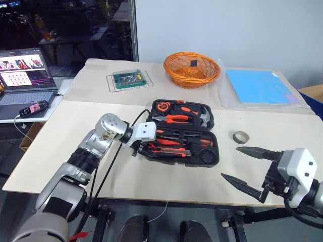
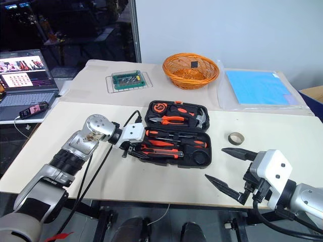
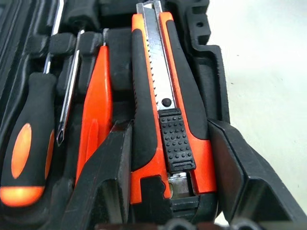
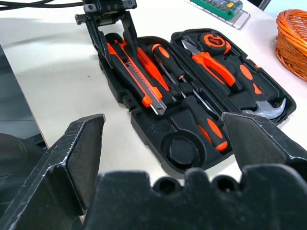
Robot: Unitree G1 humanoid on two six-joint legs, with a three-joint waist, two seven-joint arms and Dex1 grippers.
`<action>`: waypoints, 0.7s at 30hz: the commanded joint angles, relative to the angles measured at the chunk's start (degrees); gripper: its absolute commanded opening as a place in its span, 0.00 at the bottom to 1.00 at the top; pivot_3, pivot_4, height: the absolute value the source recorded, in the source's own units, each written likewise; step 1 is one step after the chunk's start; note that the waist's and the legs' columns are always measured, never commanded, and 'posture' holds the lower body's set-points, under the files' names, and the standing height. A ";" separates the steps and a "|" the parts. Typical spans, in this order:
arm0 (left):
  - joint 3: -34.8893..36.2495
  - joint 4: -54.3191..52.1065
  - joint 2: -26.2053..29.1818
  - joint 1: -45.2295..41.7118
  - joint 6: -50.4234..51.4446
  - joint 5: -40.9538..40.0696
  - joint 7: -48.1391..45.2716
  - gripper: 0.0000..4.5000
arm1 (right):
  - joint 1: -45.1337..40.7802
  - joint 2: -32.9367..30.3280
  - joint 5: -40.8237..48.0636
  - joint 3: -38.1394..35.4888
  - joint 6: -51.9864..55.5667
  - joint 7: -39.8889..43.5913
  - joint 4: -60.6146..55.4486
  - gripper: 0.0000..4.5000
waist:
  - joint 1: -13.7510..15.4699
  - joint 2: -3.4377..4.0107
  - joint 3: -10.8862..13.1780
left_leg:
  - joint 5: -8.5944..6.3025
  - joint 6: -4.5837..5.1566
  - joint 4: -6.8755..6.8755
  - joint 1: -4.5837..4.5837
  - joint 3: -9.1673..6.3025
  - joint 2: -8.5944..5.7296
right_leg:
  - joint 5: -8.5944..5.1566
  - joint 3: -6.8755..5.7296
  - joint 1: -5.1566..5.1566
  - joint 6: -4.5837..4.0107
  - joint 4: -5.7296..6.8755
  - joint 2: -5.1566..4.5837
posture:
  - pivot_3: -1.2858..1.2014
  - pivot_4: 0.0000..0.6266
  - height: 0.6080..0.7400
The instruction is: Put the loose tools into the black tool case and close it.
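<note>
Two pincers are in play: the left pincer [image 4: 111, 29] has its fingers straddling the orange-and-black utility knife [image 3: 165, 110], which lies in a recess at the near left end of the open black tool case [image 1: 214, 151] on the counter [image 1: 60, 146]. The right pincer [image 1: 242, 166] hangs spread wide, empty, near the small beige tape roll [image 1: 241, 136] lying right of the case.
</note>
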 commanded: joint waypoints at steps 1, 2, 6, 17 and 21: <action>-2.01 0.80 -2.41 -1.21 -0.46 2.06 -0.54 0.40 | 0.36 0.43 1.02 -1.88 -0.75 -0.87 -2.30 1.00 | 0.11 0.00 0.00 | 0.01 0.04 0.00 0.00 0.00 0.00 | 0.00 0.00 0.00 0.00 0.00 0.00 | 0.52 0.24 1.00; -2.33 1.22 -2.80 -1.27 -0.55 2.53 -0.74 0.40 | 0.49 0.50 0.98 -1.80 -0.72 -0.97 -2.45 1.00 | 0.13 0.00 0.00 | 0.01 0.05 0.00 0.00 -0.02 -0.01 | 0.00 0.00 0.01 -0.01 0.00 0.00 | 0.52 0.24 1.00; -2.21 2.87 -4.24 -1.76 0.10 3.74 -0.63 0.40 | 0.58 0.46 0.95 -1.53 -0.65 -1.36 -2.74 1.00 | 0.09 0.00 0.00 | 0.03 0.17 0.00 0.00 -0.02 -0.03 | -0.03 0.01 0.03 0.02 0.00 0.00 | 0.52 0.24 1.00; 16.71 -7.67 -3.26 0.63 21.91 -15.97 1.64 0.80 | 0.87 0.69 0.71 -1.25 -0.73 -1.88 -2.88 1.00 | -0.47 0.01 0.00 | 0.03 0.21 0.02 -0.05 -0.07 -0.01 | -0.06 0.02 -0.02 0.06 0.10 0.01 | 0.52 0.24 1.00; 19.63 -13.90 -5.16 7.10 22.27 -17.08 8.87 0.51 | -0.45 0.52 0.67 0.07 -0.84 -2.05 -1.87 1.00 | -0.93 0.02 -0.01 | 0.03 0.21 0.09 0.00 -0.12 -0.02 | -0.03 0.05 0.08 0.13 0.11 0.01 | 0.52 0.24 1.00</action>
